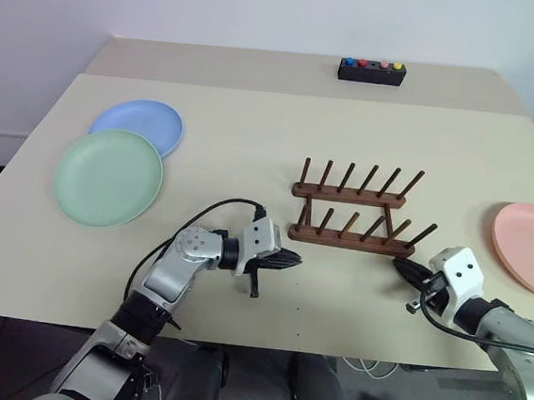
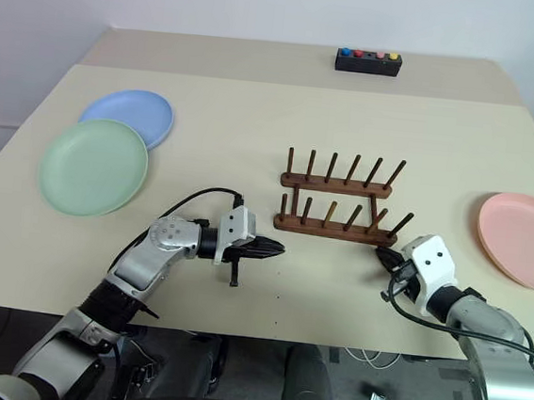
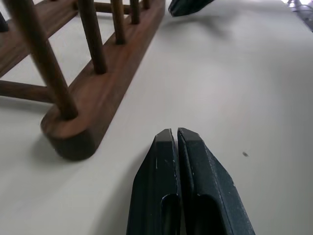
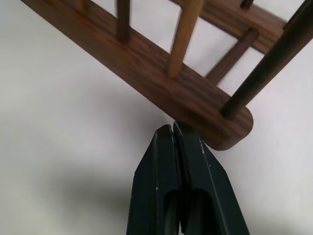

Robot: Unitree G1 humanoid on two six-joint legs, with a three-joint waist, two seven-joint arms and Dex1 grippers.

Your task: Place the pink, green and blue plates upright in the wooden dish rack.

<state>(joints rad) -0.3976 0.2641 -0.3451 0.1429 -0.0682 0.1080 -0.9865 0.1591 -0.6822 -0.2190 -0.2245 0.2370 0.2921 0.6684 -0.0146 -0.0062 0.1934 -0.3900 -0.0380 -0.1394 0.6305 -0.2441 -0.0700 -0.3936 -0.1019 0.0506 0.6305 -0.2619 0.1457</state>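
The wooden dish rack (image 1: pixel 348 237) stands empty in the middle of the table. My left gripper (image 1: pixel 294 258) is shut and empty, low over the table just off the near rail's left end (image 3: pixel 73 132). My right gripper (image 1: pixel 402 266) is shut too, its tips (image 4: pixel 172 128) right at the near rail's right end (image 4: pixel 220 127); I cannot tell whether they touch. The green plate (image 1: pixel 108 177) lies flat at the left, overlapping the blue plate (image 1: pixel 142 124) behind it. At the right edge lies the pink plate (image 1: pixel 530 247), flat.
A black box with coloured buttons (image 1: pixel 371 71) sits at the back of the table. Bare tabletop (image 1: pixel 254 142) lies between the rack and the left plates. The table's front edge runs close under both arms.
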